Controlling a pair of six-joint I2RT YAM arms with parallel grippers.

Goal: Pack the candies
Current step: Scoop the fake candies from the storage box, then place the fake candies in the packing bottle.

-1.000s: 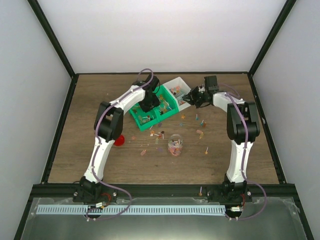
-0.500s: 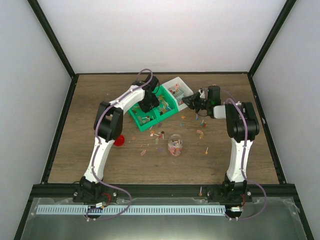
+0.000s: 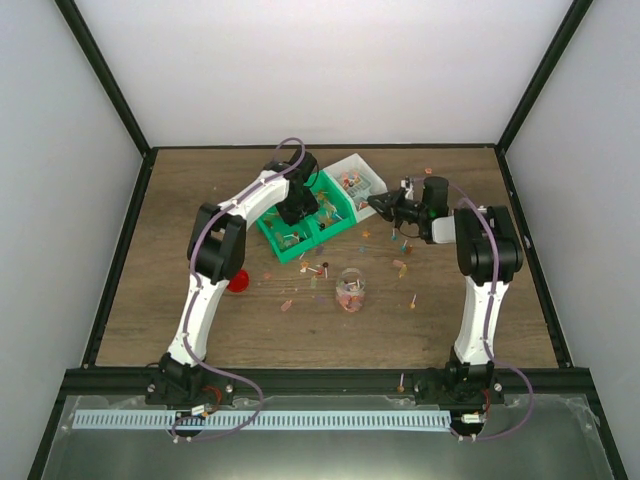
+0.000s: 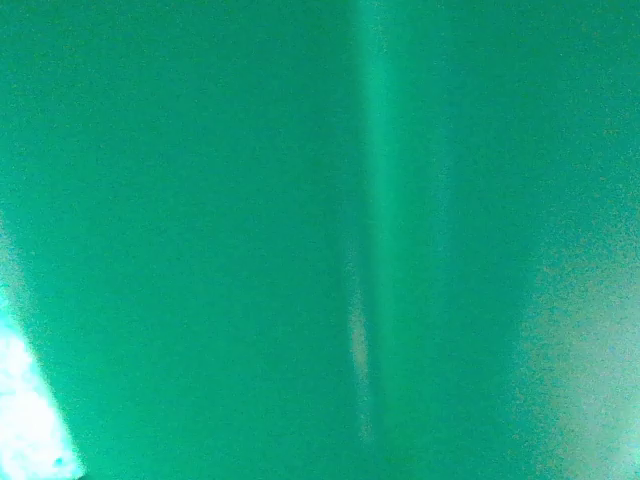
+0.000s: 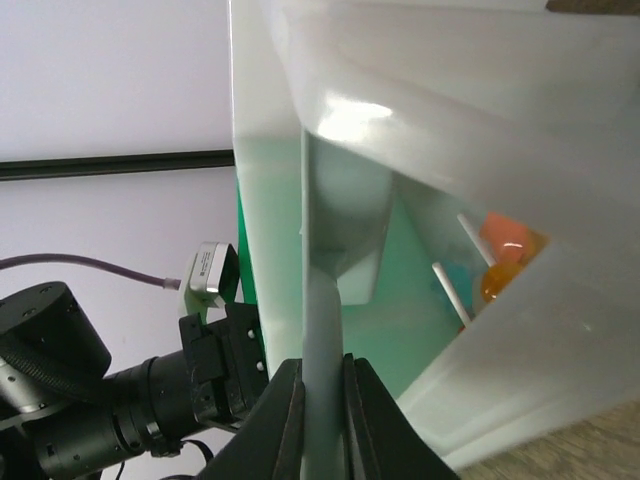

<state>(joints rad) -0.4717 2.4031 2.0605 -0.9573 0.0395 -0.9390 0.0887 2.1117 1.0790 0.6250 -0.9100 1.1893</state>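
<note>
My right gripper (image 5: 322, 370) is shut on the handle of the pale blue-green scoop (image 5: 330, 200). In the top view it (image 3: 385, 208) holds the scoop head (image 3: 358, 181) tilted in the white bin at the right of the green bin (image 3: 290, 246). Candies (image 5: 503, 236) on white sticks lie in the white bin. More candies (image 3: 399, 243) are scattered on the table, and some (image 3: 349, 294) sit in the clear jar. My left gripper (image 3: 293, 210) is down in the green bin. The left wrist view shows only blurred green plastic (image 4: 300, 240), and the jaws are hidden.
The round red lid (image 3: 237, 281) lies on the table by the left arm. The clear jar (image 3: 350, 276) stands in front of the bin among loose candies. Black frame rails border the wooden table, and my left arm's wrist (image 5: 150, 400) shows beyond the scoop.
My right wrist has turned, and the scoop head has shifted slightly right and tilted. The left arm has not moved.
</note>
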